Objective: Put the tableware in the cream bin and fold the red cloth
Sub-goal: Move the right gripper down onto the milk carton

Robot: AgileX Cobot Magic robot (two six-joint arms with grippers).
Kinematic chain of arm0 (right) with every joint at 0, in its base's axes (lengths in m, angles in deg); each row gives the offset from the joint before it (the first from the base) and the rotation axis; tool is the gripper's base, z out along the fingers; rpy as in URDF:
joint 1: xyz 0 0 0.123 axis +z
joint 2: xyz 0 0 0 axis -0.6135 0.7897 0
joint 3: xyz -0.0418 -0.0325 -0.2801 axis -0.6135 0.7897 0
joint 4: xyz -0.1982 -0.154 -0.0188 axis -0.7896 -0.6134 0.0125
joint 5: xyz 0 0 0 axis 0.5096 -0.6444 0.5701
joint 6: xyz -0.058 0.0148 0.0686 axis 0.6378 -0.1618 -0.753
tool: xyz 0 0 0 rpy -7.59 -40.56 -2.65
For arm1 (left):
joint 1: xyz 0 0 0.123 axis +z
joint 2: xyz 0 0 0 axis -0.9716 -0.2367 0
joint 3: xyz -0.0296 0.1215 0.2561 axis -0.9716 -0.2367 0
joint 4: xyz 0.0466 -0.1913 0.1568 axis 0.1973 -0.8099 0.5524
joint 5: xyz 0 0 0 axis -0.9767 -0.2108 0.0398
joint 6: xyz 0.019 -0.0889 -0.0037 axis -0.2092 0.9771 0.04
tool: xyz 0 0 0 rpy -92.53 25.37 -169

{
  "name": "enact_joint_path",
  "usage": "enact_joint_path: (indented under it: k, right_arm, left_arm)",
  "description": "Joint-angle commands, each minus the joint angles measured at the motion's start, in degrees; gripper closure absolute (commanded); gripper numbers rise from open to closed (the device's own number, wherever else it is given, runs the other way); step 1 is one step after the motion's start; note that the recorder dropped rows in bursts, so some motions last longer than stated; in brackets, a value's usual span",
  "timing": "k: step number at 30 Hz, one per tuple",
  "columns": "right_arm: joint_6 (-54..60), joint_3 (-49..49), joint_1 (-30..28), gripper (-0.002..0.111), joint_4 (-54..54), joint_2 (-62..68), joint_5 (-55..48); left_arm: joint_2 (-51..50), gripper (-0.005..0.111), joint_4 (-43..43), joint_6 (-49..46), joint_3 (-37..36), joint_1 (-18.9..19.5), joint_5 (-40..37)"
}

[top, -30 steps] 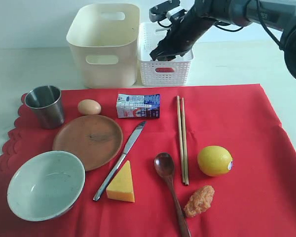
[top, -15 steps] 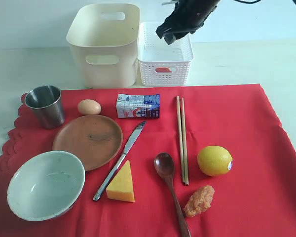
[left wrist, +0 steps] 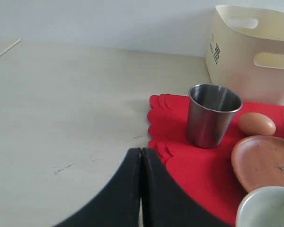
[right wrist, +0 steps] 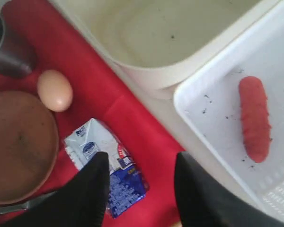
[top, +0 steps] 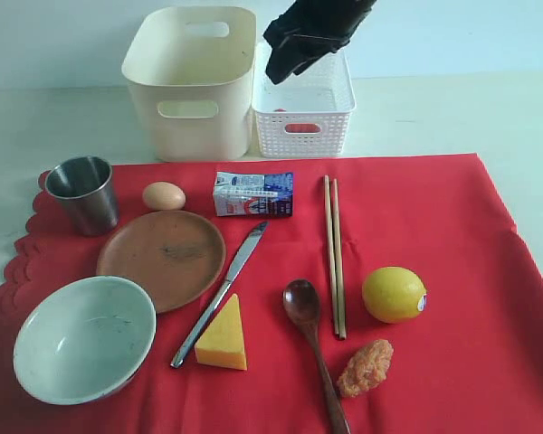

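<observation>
My right hand (right wrist: 142, 189) hung half-open, empty, near the cream bin (top: 190, 122) — no tableware looked binned; next, I'd grasp the chopsticks (top: 334, 262).

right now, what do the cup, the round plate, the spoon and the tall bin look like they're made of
Cup: metal, probably steel, grey brushed sheen with reflections.
Round plate: matte brown, wood or ceramic, cannot tell which.
Spoon: likely dark wood, reddish-brown with a soft gloss.
Tall bin: smooth cream plastic, with moulded handle cut-outs.
</observation>
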State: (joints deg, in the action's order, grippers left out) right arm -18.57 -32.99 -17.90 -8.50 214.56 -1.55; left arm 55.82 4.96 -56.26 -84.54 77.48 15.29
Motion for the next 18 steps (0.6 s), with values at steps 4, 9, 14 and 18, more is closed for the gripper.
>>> enact_joint_path:
  k: [4,9,14,18]
  right_arm:
    - [4.8,-0.2,3.9,0.065,0.7,-0.6,-1.6]
    - [6.6,-0.2,5.4,0.065,0.2,-0.6,-2.9]
    - [7.5,-0.2,6.3,0.064,-0.5,-0.6,-2.9]
    - [7.8,-0.2,6.7,0.060,-1.0,0.3,-2.9]
  left_arm:
    - [0.4,0.107,0.2,0.1,-0.2,0.0,0.4]
    - [0.4,0.107,0.2,0.1,-0.2,0.0,0.4]
    - [0.4,0.107,0.2,0.1,-0.2,0.0,0.4]
    - [0.4,0.107,0.2,0.1,-0.2,0.0,0.4]
